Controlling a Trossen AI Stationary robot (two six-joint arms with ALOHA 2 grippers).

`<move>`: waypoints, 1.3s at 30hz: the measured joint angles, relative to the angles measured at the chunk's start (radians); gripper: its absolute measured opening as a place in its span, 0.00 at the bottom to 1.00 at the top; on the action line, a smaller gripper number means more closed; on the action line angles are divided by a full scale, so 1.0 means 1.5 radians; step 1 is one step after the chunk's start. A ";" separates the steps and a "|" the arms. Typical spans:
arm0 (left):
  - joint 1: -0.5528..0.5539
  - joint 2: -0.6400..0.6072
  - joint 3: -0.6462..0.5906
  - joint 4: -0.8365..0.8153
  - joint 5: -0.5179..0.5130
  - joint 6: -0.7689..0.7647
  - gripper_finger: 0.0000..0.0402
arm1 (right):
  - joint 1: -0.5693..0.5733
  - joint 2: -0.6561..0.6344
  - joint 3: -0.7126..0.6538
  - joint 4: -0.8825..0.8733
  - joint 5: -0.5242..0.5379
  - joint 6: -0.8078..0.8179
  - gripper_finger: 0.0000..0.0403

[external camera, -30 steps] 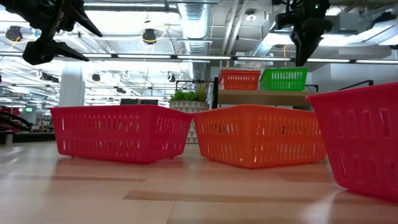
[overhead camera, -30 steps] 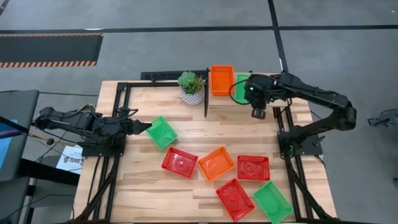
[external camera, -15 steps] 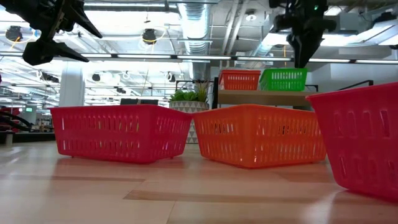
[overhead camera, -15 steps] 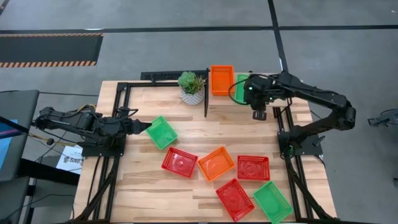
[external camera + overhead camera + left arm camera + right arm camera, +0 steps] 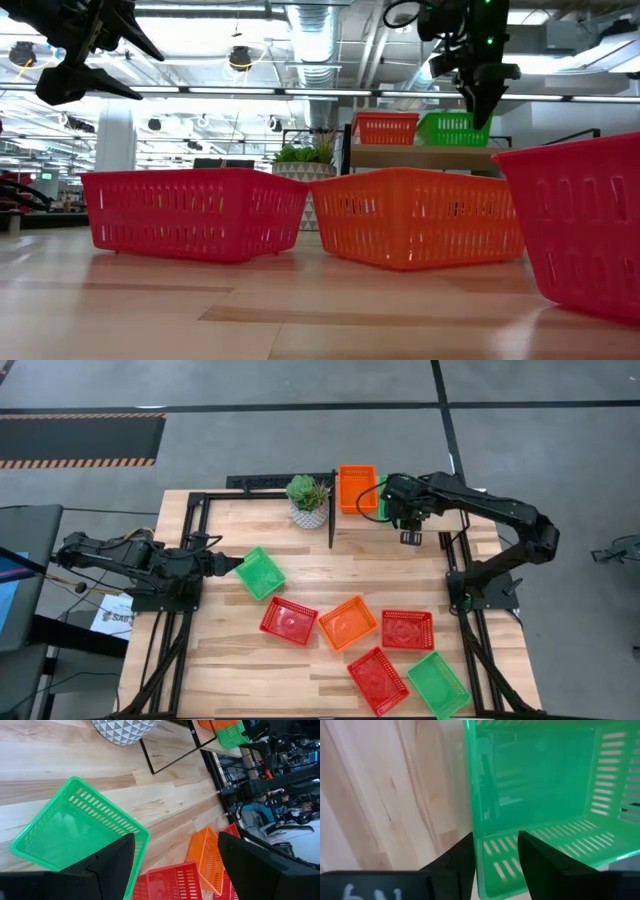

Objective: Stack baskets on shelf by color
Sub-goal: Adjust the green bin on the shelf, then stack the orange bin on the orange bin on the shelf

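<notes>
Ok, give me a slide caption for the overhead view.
Right gripper at the shelf's green basket; six baskets wait on the table.

High view: looks straight down on the whole table (image 5: 230,660), far off.
Low view: sits at tabletop height, very near a red basket (image 5: 195,212), facing level toward the shelf (image 5: 420,155).
Left wrist view: looks close past the left gripper (image 5: 172,862) at a green basket (image 5: 75,832).
Right wrist view: pressed close to the shelf's green basket (image 5: 540,780), shared with the high and low views.
</notes>
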 joint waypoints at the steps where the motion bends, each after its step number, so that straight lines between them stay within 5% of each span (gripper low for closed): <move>1: 0.000 0.000 0.000 -0.001 0.000 0.000 0.68 | -0.004 -0.001 0.000 0.002 0.009 -0.002 0.41; 25: 0.000 0.000 0.000 -0.013 0.000 -0.011 0.68 | -0.031 -0.014 0.004 0.030 -0.011 0.021 0.41; 32: 0.000 0.000 0.000 -0.013 0.022 -0.013 0.68 | 0.007 -0.052 0.074 -0.013 -0.049 0.089 0.46; 39: 0.000 0.000 0.000 -0.012 0.053 -0.009 0.68 | 0.101 -0.065 0.132 0.075 -0.118 0.210 0.49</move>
